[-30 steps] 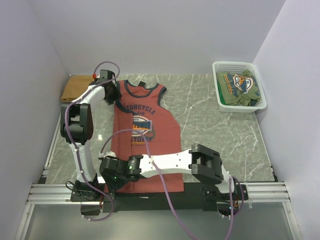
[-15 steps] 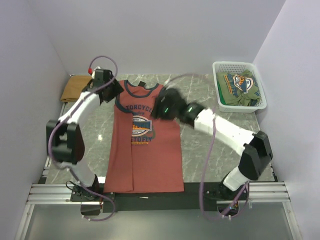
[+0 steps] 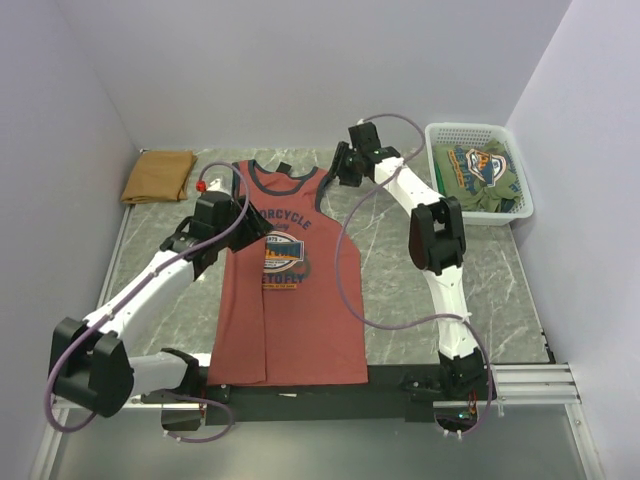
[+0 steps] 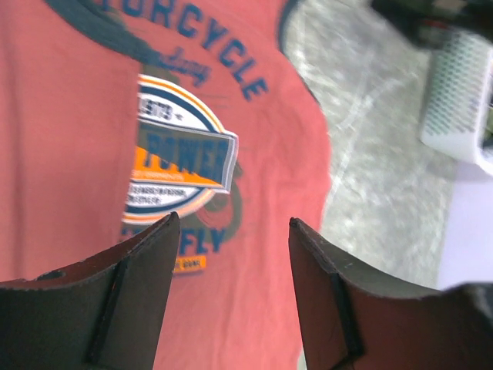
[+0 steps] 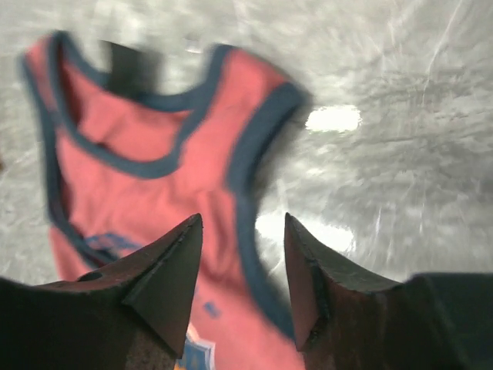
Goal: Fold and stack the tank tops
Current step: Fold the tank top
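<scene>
The rust-red tank top (image 3: pixel 300 310) lies flat on the table, neck to the back, with its left side folded in along a lengthwise crease. My left gripper (image 3: pixel 248 222) hovers open over its left chest. In the left wrist view the gripper (image 4: pixel 231 220) frames bare red cloth (image 4: pixel 69 154) just below the print. My right gripper (image 3: pixel 337 170) is open by the right shoulder strap. In the right wrist view the gripper (image 5: pixel 241 218) is empty above the dark armhole trim of the red top (image 5: pixel 115 162). The tan-brown tank top (image 3: pixel 158 176) lies folded at the back left.
A white mesh basket (image 3: pixel 440 200) with green clothes in it stands at the back right, and it also shows in the left wrist view (image 4: pixel 462 92). White walls close in the table on the left, back and right. Purple cables loop off both arms.
The right arm has swung from the near left hem across to the shirt's right shoulder. The left gripper has come from the left shoulder down to the chest. Both jaws have opened wider.
</scene>
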Controlling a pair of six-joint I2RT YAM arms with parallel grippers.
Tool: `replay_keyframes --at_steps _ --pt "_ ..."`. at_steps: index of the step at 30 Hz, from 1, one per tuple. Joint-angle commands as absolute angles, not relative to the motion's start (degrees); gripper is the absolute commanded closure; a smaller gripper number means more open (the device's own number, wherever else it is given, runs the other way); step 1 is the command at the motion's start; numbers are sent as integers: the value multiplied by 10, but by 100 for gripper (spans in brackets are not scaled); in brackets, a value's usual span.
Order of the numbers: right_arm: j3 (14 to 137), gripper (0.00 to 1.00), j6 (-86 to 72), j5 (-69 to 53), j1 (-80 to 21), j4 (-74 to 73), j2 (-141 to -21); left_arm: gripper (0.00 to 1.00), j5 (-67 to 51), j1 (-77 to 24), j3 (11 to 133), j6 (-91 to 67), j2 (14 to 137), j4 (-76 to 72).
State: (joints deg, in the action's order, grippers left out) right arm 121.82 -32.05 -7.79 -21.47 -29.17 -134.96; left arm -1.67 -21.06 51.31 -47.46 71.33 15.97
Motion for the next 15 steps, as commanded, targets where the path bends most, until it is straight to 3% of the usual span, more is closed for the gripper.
replay_keyframes --at_steps 1,8,15 --pt "1248 45 -375 -136 -204 -273 -1373 36 -59 -224 491 -471 671 117" --pt "1144 43 -504 -187 -201 -94 -1387 37 -76 -236 457 -472 654 96" --pt "1103 46 -598 -159 -201 -21 -1403 37 -84 -236 452 -462 658 93"
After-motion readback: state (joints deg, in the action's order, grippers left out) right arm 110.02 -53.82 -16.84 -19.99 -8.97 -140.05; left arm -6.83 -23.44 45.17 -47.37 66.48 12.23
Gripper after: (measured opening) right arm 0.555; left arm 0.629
